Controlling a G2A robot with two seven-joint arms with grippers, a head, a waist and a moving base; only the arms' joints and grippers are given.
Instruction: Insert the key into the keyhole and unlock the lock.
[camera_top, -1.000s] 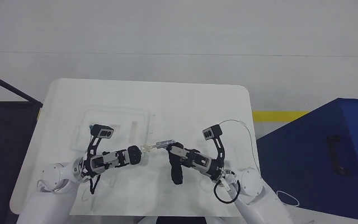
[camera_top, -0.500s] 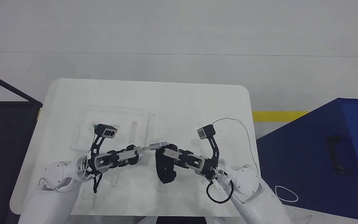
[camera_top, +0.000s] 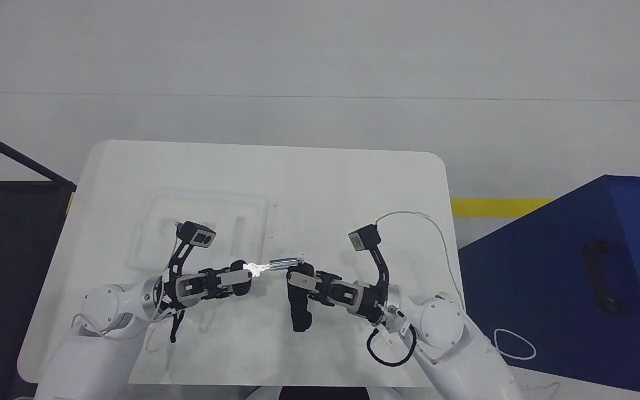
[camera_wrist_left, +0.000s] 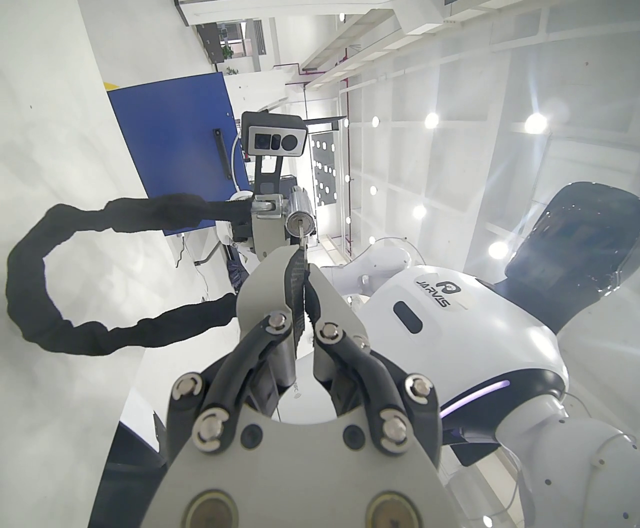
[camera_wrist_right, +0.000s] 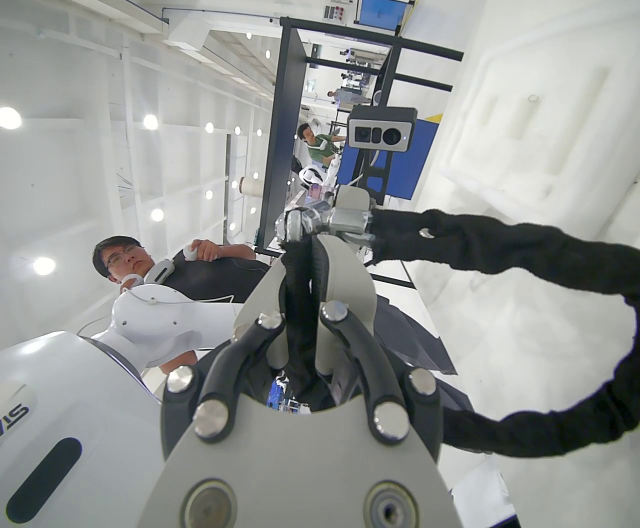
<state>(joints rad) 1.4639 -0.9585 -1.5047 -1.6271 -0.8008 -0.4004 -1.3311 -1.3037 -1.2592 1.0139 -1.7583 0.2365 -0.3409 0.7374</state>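
Since a second ago the right gripper (camera_top: 297, 279) has drawn in toward the left arm, carrying the lock (camera_top: 285, 263) nearer the key (camera_top: 260, 267), and the black cable loop (camera_top: 298, 312) has swung with it. From above, both arms meet low over the white table (camera_top: 350, 190), with the left gripper (camera_top: 250, 270) just beside the lock's silver barrel, the key bridging the short gap between them and the loop hanging below the right gripper. On the left wrist camera, the left gripper (camera_wrist_left: 299, 255) is pinched narrow on the key's silvery head (camera_wrist_left: 298, 272). The blade tip meets the keyhole (camera_wrist_left: 300, 223) in the round end face of the lock (camera_wrist_left: 270, 215), though how far in it sits cannot be told. The cable loop (camera_wrist_left: 75, 325) curves away to one side. On the right wrist camera, the right gripper (camera_wrist_right: 302, 250) is clamped on the black sleeve of the cable just beside the lock body (camera_wrist_right: 345, 217). The rest of the cable loop (camera_wrist_right: 500, 250) arcs out and back over the table, with a white foam tray (camera_wrist_right: 525, 100) lying beyond it.
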